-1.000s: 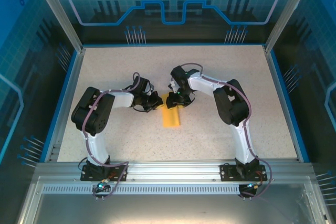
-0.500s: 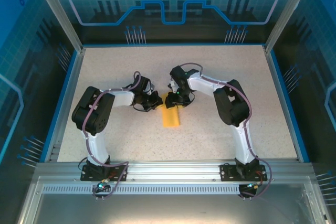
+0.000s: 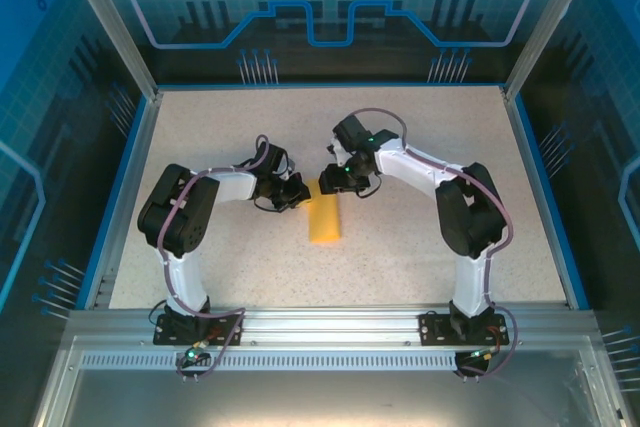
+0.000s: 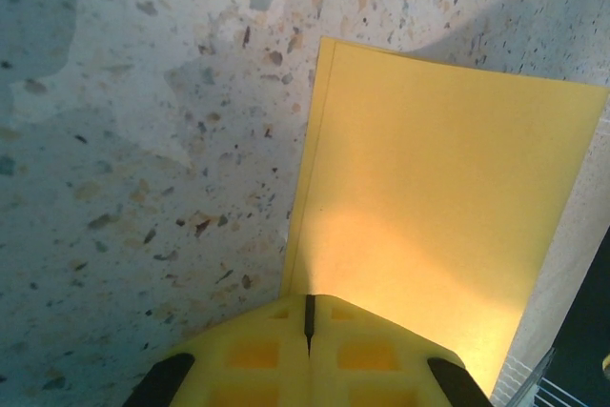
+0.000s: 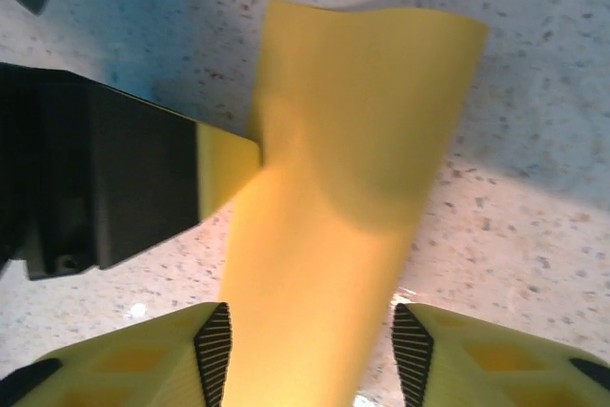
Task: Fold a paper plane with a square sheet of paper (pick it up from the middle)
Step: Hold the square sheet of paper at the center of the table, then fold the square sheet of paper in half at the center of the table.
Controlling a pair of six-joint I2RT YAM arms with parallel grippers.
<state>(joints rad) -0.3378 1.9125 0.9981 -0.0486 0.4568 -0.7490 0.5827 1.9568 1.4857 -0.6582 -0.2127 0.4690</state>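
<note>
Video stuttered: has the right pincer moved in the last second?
Yes. Against the table in the top view, the right pincer has shifted slightly away from the arm bases; the folded paper stayed put.

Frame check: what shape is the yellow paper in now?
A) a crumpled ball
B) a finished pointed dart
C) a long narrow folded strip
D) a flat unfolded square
C: the paper lies as a narrow rectangle with squared ends, and the left wrist view shows a doubled edge.
</note>
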